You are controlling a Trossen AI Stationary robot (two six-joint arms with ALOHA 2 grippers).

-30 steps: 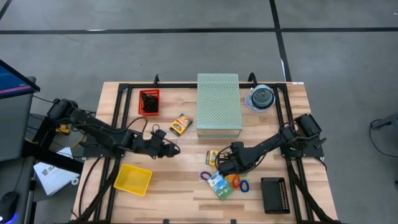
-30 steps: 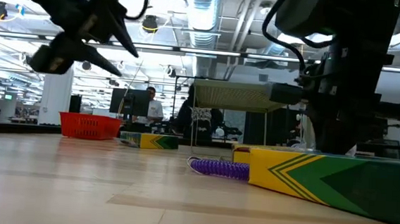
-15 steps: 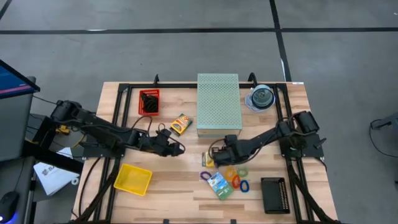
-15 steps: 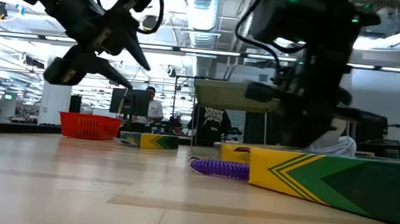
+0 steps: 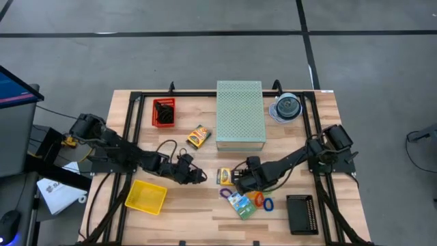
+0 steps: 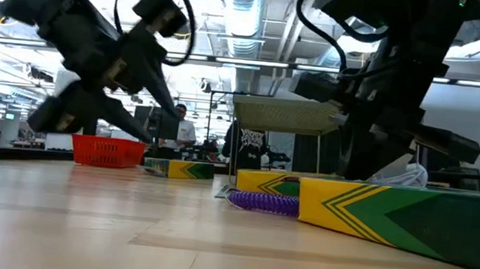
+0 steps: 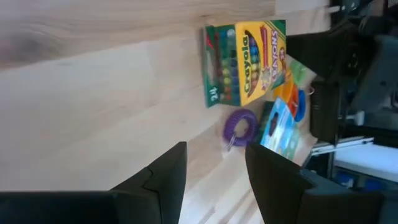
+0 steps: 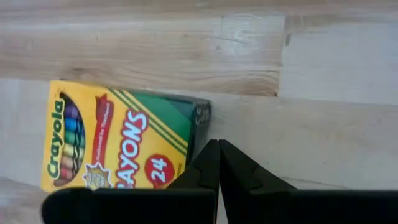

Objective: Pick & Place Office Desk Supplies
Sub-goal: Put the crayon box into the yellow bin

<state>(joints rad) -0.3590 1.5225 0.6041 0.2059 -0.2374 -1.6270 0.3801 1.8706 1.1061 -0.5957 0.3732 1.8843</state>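
The crayon box (image 8: 118,146) is seen flat on the table (image 5: 205,205), just beside the right gripper (image 8: 217,163), whose fingers are clenched on nothing; since half a second ago that gripper has been drawn nearer the box; the left gripper (image 7: 214,168), released, has been brought closer; bare wood lies between them.

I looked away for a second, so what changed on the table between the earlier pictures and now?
The left gripper, open, swung toward the table's middle, nearing the crayon box. The right gripper, shut, shifted about beside that box, which slid slightly left. Nothing was taken or released. The other supplies stayed put.
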